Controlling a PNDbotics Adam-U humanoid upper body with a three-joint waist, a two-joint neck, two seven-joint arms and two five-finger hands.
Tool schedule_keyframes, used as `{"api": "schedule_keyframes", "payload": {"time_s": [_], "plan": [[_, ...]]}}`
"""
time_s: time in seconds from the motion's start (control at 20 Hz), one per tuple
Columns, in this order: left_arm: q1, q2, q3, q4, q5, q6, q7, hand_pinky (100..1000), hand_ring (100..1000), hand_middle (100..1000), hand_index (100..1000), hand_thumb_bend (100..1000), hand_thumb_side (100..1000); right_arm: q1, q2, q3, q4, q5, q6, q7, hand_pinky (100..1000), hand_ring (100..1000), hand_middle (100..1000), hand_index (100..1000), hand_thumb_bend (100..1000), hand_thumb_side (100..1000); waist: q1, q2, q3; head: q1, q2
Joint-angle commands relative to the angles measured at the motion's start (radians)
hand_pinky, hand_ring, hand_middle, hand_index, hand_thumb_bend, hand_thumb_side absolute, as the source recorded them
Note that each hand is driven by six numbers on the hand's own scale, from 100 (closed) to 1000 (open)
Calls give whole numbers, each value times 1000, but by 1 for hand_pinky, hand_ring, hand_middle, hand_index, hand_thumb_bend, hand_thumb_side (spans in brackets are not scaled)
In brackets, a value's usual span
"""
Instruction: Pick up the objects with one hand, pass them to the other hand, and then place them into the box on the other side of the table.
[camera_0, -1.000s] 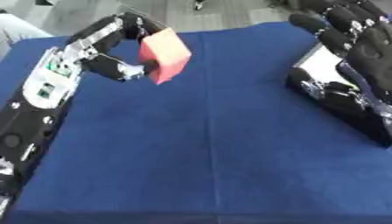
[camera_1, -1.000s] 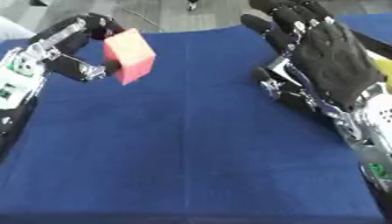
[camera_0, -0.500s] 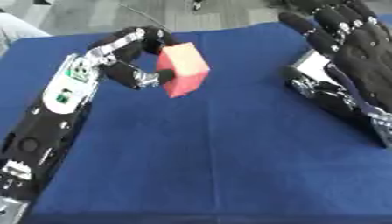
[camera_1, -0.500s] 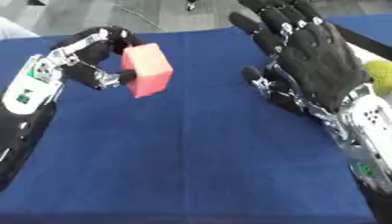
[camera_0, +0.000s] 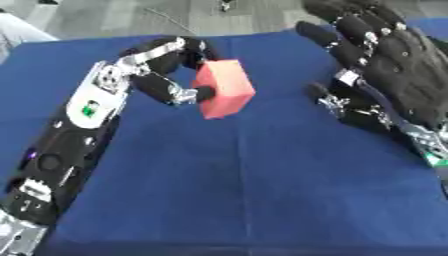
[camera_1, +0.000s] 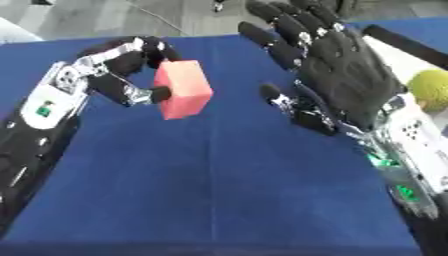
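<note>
A red block (camera_0: 224, 89) hangs above the blue table, held between the curled fingers and thumb of my left hand (camera_0: 166, 65). My left arm comes in from the lower left. My right hand (camera_1: 337, 75) stands open to the right of the block, palm facing it, fingers spread and pointing up, with a gap between it and the block. A yellow-green ball (camera_1: 429, 89) lies at the right edge inside a white box (camera_1: 385, 47), partly hidden behind my right hand.
The blue cloth table (camera_0: 245, 190) fills the view. Grey floor shows beyond the table's far edge (camera_0: 131, 20).
My left hand has carried the red block to the right and toward the middle of the table. My right hand has moved left, closing the gap to the block.
</note>
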Motion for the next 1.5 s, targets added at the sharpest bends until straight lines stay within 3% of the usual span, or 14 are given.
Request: {"api": "schedule_keyframes", "payload": {"time_s": [0.05, 0.6, 1.5], "plan": [[-27, 8, 2, -8, 8, 2, -10, 545, 396, 364, 483, 100, 280, -20, -1, 3, -21, -26, -12, 19, 947, 907, 975, 971, 377, 100, -3, -10, 3, -3, -3], [-44, -17, -1, -14, 51, 33, -42, 545, 396, 365, 484, 100, 288, -20, 20, 24, -21, -79, -26, 87, 928, 911, 968, 988, 405, 100, -2, -8, 11, -16, -3], [-55, -58, 2, -25, 107, 92, -74, 545, 397, 367, 484, 100, 355, -19, 29, 36, -21, -127, -23, 123, 911, 907, 965, 1000, 332, 100, -3, -5, 17, -38, -3]]}}
